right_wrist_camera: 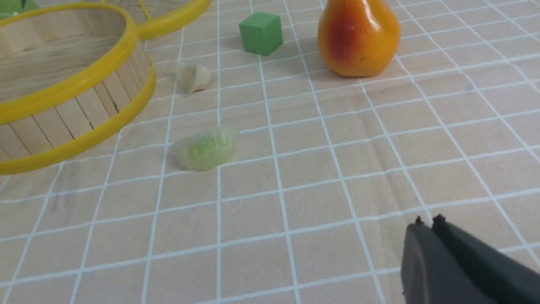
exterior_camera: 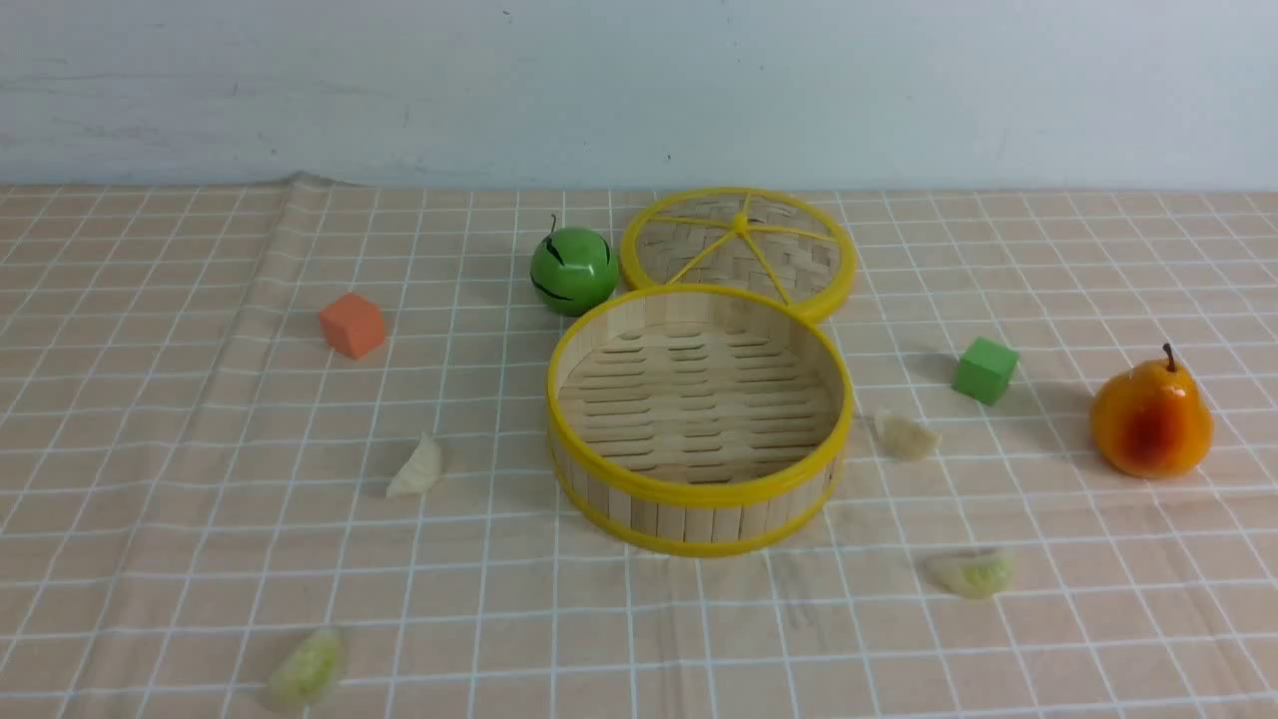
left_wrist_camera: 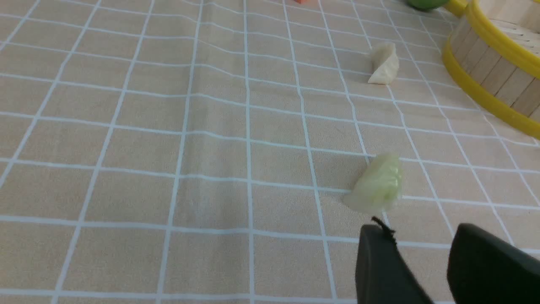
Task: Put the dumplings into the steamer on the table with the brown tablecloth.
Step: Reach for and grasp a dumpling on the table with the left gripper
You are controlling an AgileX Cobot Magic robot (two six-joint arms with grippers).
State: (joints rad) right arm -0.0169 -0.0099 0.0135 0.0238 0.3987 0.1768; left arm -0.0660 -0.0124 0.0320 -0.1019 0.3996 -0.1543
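Note:
The steamer (exterior_camera: pixel 699 494) stands empty in the middle of the brown tablecloth (exterior_camera: pixel 150 499). Two cream-white dumplings lie beside it, one on the left (exterior_camera: pixel 416 467) and one on the right (exterior_camera: pixel 907 436). Two pale green dumplings lie nearer me, front left (exterior_camera: pixel 306 667) and front right (exterior_camera: pixel 971 574). No gripper shows in the front view. In the left wrist view my left gripper (left_wrist_camera: pixel 417 232) is open and empty, just short of the green dumpling (left_wrist_camera: pixel 376 190). In the right wrist view my right gripper (right_wrist_camera: pixel 428 221) is shut and empty, well short of the other green dumpling (right_wrist_camera: pixel 204 148).
The flat woven lid (exterior_camera: pixel 739 250) lies behind the steamer. A green apple (exterior_camera: pixel 573 270) sits left of the lid. An orange cube (exterior_camera: pixel 351 325) is at far left, a green cube (exterior_camera: pixel 984 369) and an orange pear (exterior_camera: pixel 1150 417) at right.

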